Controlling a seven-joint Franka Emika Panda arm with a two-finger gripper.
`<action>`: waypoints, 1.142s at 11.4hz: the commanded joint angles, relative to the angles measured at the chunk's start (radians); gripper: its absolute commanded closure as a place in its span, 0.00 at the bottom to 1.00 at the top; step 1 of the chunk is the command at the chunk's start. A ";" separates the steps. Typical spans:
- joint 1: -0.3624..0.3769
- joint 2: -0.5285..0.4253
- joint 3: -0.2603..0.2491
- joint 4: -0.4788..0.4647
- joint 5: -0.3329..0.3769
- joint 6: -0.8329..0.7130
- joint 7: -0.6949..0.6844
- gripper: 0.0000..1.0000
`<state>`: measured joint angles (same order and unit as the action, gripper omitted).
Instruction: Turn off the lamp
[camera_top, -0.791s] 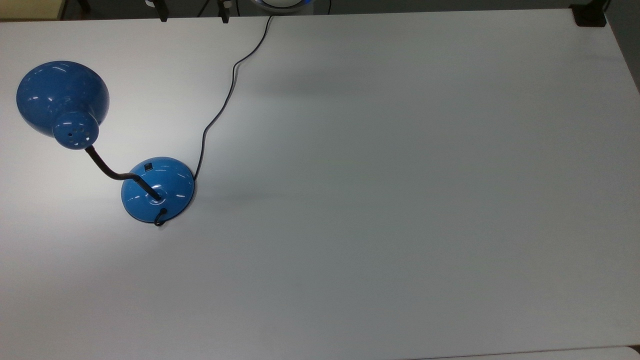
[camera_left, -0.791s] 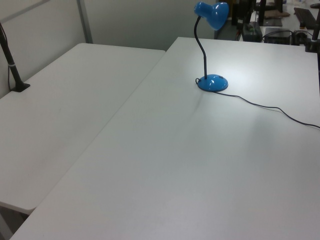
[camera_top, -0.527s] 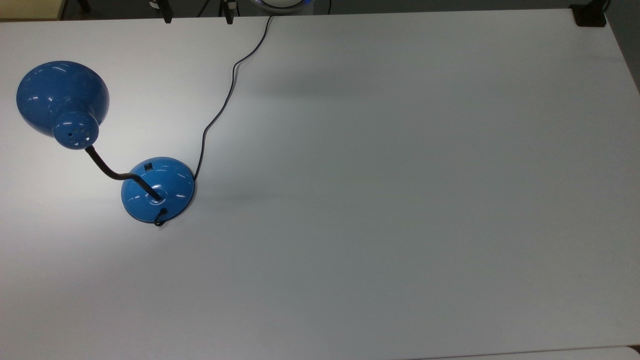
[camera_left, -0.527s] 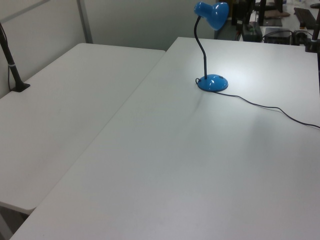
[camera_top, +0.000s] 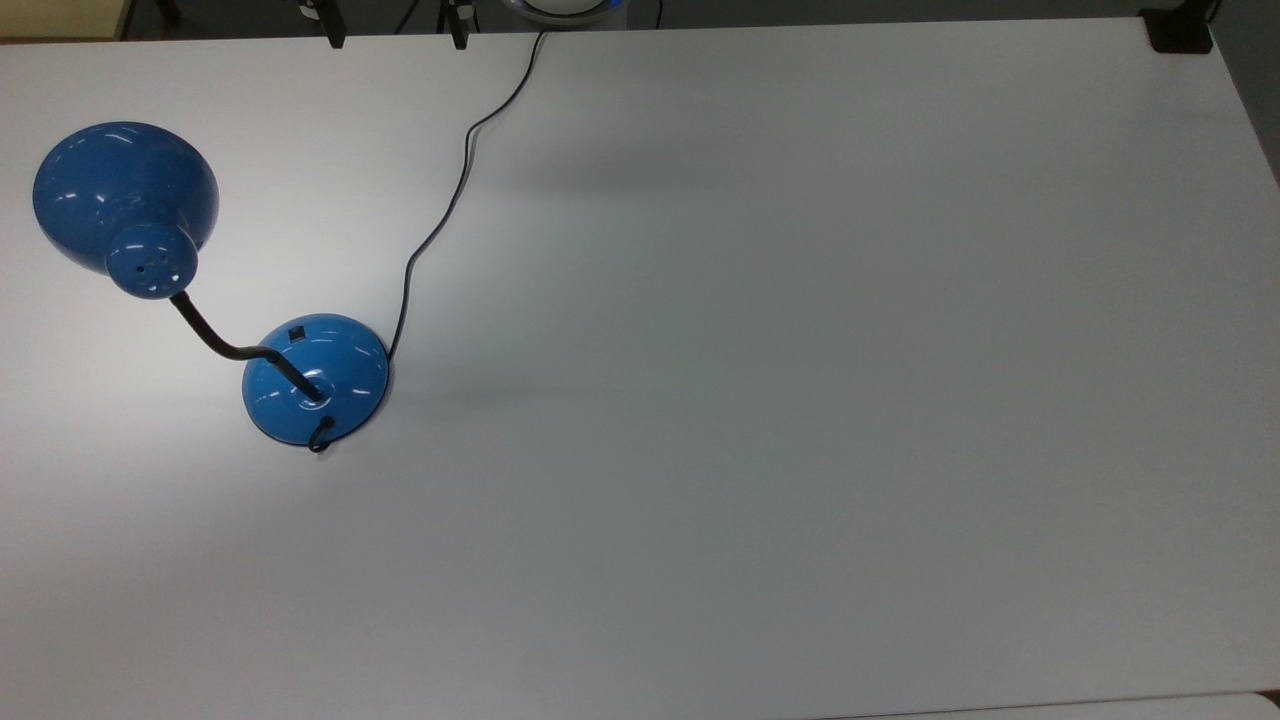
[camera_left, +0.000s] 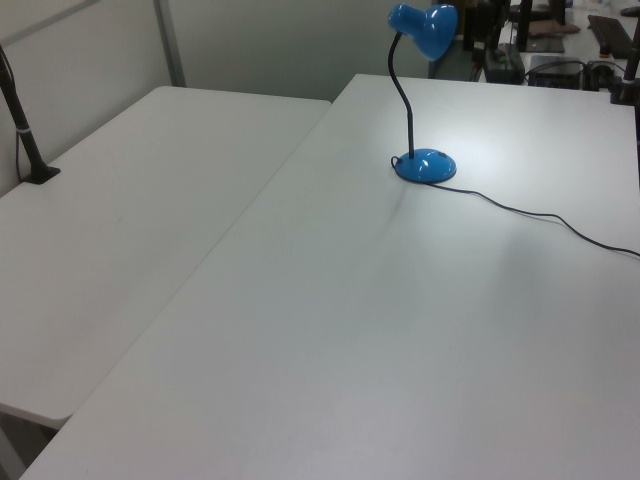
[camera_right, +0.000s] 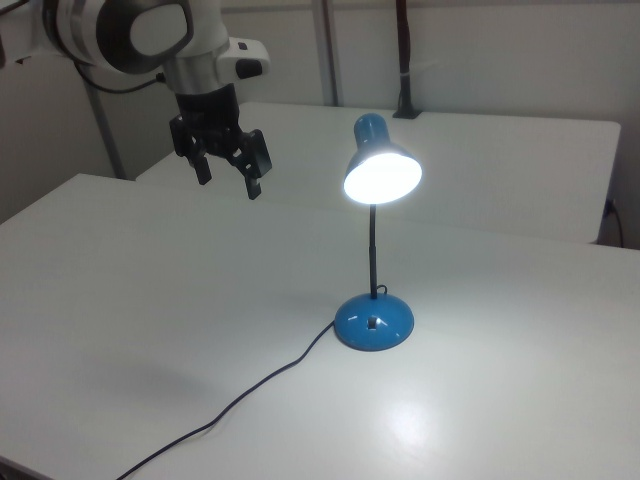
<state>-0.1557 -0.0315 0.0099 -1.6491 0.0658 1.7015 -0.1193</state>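
White table (camera_top: 800, 400): bare surface, lit patch around lamp base. Franka arm (camera_right: 130, 35) in right view's upper left; gripper (camera_right: 228, 180) hangs high above table, fingers spread apart, holding nothing, well apart from lamp. Blue desk lamp (camera_right: 374, 318) upright w/ bulb lit. Black cord (camera_top: 440, 215) trails off base.

A large white table (camera_top: 800, 400) fills the scene, its matte top brightest near the top view's left. A second white table (camera_left: 130, 220) stands just beside it, edge to edge, on the left view's left. On that second table a black clamp (camera_left: 38, 172) grips the edge, holding a dark post. Behind it rise a pale wall (camera_left: 270, 45) and a grey metal upright (camera_left: 168, 42).
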 joint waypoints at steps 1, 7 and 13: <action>0.002 -0.004 -0.001 -0.006 -0.069 -0.077 -0.287 0.00; -0.002 0.005 -0.004 -0.125 -0.215 -0.061 -0.499 0.24; -0.080 0.094 -0.015 -0.239 -0.176 0.241 -0.488 1.00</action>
<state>-0.2109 0.0251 -0.0003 -1.8555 -0.1343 1.8188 -0.5892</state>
